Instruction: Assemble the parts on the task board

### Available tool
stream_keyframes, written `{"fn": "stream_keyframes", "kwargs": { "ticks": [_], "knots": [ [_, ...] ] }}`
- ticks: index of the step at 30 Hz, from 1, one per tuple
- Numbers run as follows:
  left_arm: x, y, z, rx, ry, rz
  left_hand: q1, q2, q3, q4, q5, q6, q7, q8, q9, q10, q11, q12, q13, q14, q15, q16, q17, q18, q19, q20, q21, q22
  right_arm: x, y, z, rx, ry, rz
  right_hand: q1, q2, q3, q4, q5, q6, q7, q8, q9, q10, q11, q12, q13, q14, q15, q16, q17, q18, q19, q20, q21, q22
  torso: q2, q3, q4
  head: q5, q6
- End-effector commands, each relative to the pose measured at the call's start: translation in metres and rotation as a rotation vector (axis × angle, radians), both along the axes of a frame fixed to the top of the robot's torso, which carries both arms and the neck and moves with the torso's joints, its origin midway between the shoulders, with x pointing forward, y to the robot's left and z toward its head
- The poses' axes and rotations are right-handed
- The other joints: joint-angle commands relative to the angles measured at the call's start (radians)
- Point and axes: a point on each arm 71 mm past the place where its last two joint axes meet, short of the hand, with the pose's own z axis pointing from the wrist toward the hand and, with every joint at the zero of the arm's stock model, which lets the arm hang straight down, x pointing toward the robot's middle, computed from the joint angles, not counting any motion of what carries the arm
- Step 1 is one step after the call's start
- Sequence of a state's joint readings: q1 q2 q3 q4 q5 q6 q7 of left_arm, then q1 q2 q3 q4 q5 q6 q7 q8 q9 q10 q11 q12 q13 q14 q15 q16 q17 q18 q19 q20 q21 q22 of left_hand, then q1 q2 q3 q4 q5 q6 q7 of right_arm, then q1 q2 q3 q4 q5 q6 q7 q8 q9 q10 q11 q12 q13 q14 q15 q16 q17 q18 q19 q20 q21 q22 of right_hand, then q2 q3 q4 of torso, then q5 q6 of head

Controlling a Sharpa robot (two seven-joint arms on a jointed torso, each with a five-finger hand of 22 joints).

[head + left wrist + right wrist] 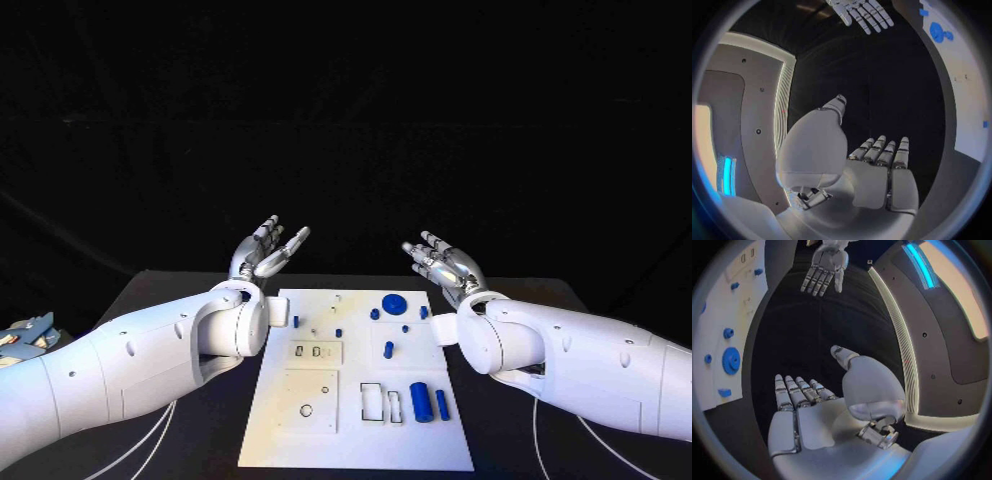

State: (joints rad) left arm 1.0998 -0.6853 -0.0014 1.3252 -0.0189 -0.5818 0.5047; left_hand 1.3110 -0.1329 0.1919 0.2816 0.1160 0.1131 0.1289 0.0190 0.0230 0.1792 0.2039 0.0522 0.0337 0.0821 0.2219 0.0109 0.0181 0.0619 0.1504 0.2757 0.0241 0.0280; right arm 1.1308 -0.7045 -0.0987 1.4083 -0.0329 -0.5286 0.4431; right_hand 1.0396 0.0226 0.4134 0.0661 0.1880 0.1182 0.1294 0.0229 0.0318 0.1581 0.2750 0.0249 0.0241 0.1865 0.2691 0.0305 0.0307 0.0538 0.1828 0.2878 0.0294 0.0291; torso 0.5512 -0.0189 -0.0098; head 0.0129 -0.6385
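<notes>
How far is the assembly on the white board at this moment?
It looks barely started. Nothing is in hand: the left hand and right hand are raised beyond the task board, open and empty. Small blue parts lie loose on the board, and a blue disc sits near its far edge. Which parts are already seated cannot be told.

One white task board (289, 440) lies on one black table (173, 290). On the board I count about nine blue parts: one round disc (394, 301), two long cylinders (421, 401), and about six small pieces (388, 349). Two hands, left hand (268, 250) and right hand (443, 262).
</notes>
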Motion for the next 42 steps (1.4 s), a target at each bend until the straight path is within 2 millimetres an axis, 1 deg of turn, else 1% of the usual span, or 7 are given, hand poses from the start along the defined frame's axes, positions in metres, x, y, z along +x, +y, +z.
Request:
{"fn": "stream_keyframes", "kwargs": {
  "ticks": [1,7,9,14,32,37,42],
  "knots": [
    [0.002,-0.008,0.004,-0.023,-0.039,-0.105,0.062,0.011,0.026,0.012,0.004,0.043,0.137,0.016,0.01,0.038,0.022,0.033,0.006,0.051,0.028,0.021,0.014,0.027,0.012,0.018,0.011,0.004,0.002,0.013,-0.002,0.018,0.037,0.213,0.112,-0.002,0.051,-0.059,0.011,0.197,0.173,0.067,0.048,0.318,-0.005,0.072,0.036,0.377,-0.029,0.115,0.066,0.059,0.289,0.001,0.094,0.051,0.0,-0.0004,-0.0003,0.0,0.0],
    [0.002,-0.008,0.004,-0.023,-0.039,-0.105,0.118,0.027,0.078,0.0,-0.003,0.323,0.164,0.114,0.071,0.336,0.067,0.132,0.023,0.406,0.023,0.143,0.085,0.044,0.298,0.017,0.121,0.054,0.006,0.016,-0.004,0.007,0.054,0.281,0.17,-0.025,0.084,-0.122,0.003,0.401,0.165,0.129,0.089,0.633,-0.032,0.128,0.043,0.615,-0.063,0.183,0.096,0.102,0.512,0.001,0.162,0.073,0.0,-0.0004,-0.0003,0.0,0.0],
    [0.002,-0.008,0.004,-0.023,-0.039,-0.105,0.126,0.027,0.098,-0.008,-0.006,0.484,0.157,0.174,0.106,0.556,0.04,0.179,0.034,0.642,-0.01,0.223,0.128,0.084,0.509,0.015,0.198,0.082,0.006,0.016,-0.004,0.005,0.056,0.289,0.193,-0.037,0.103,-0.147,0.0,0.508,0.151,0.162,0.11,0.681,-0.045,0.129,0.041,0.652,-0.076,0.189,0.097,0.114,0.542,0.0,0.167,0.069,0.0,-0.0004,-0.0003,0.0,0.0],
    [-0.006,0.011,0.022,-0.038,-0.099,-0.085,0.13,0.019,0.134,-0.019,-0.007,0.655,0.133,0.23,0.139,0.675,0.009,0.158,0.03,0.785,-0.05,0.27,0.156,0.123,0.646,0.006,0.249,0.087,0.022,-0.003,0.025,-0.356,-0.259,0.269,0.212,-0.068,0.142,-0.183,-0.014,0.673,0.122,0.205,0.135,0.782,-0.075,0.121,0.04,0.748,-0.108,0.209,0.101,0.131,0.633,-0.014,0.197,0.071,0.04,0.0044,0.0017,-0.01,-0.015],
    [-0.023,0.011,0.049,-0.001,-0.157,-0.217,0.116,-0.029,0.248,-0.047,-0.01,0.769,0.099,0.255,0.151,0.874,-0.036,0.102,0.034,0.93,-0.1,0.303,0.227,0.123,0.774,-0.04,0.281,0.072,0.03,-0.003,0.049,-0.841,-0.439,0.392,0.208,-0.129,0.125,-0.211,-0.023,0.795,0.082,0.229,0.157,0.97,-0.129,0.067,0.047,0.98,-0.183,0.269,0.186,0.129,0.8,-0.093,0.32,0.124,0.107,0.0135,0.0132,-0.024,-0.006],
    [-0.03,0.009,0.057,-0.004,-0.166,-0.25,0.107,-0.039,0.269,-0.053,-0.011,0.776,0.096,0.255,0.153,0.894,-0.041,0.084,0.033,0.96,-0.109,0.318,0.248,0.123,0.8,-0.05,0.293,0.073,0.031,0.003,0.056,-1.023,-0.523,0.422,0.231,-0.133,0.073,-0.225,0.008,0.831,0.053,0.237,0.176,1.044,-0.171,0.063,0.06,1.207,-0.253,0.426,0.321,0.127,0.951,-0.173,0.528,0.244,0.129,0.0139,0.0178,-0.028,0.001],
    [-0.037,0.005,0.064,-0.013,-0.174,-0.276,0.102,-0.044,0.279,-0.06,-0.012,0.777,0.095,0.252,0.154,0.9,-0.043,0.07,0.033,0.982,-0.115,0.333,0.265,0.123,0.819,-0.059,0.304,0.076,0.031,0.007,0.058,-1.146,-0.553,0.447,0.202,-0.154,0.091,-0.205,-0.012,0.818,0.05,0.213,0.193,1.046,-0.175,0.04,0.073,1.254,-0.262,0.621,0.503,0.125,0.96,-0.185,0.676,0.352,0.152,0.0101,0.0191,-0.034,0.006]
  ]
}}
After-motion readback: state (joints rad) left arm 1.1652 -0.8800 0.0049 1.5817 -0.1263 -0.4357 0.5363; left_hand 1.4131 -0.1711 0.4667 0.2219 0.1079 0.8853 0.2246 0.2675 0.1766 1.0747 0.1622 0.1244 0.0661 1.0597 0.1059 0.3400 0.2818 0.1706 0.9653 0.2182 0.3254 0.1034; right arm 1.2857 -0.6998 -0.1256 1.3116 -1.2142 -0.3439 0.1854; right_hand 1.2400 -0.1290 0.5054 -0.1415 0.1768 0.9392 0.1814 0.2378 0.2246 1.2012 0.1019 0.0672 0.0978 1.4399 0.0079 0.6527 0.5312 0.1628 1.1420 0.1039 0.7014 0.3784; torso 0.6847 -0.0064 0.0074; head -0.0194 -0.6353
